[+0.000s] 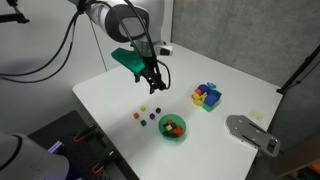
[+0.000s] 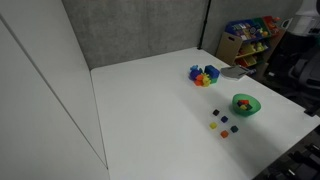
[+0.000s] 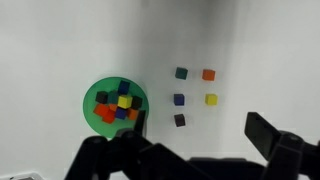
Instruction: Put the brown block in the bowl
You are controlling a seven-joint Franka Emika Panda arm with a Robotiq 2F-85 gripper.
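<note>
White table [image 1: 112,92] carries the bowl and all the loose blocks. Our claw [image 1: 153,82] hangs in the air above it with its jaws spread wide and nothing between them. In the wrist view the two fingers [image 3: 110,152] rise dark and blurred from the bottom edge.

The brown block [image 3: 179,120] sits on the table outside the bowl [image 3: 87,103], a little way off from its rim, in the stretch of table seen between the open fingers. It is the end of a small column, with a blue cube [image 3: 179,99] next and a dark green cube [image 3: 181,73] beyond. Beside these lie a yellow cube [image 3: 211,99] and an orange cube [image 3: 208,74], none of them touching.

The green bowl already holds several small cubes in yellow, red, blue and dark shades. In both exterior views a cluster of bigger blocks [image 1: 207,96] stands apart from the bowl.
</note>
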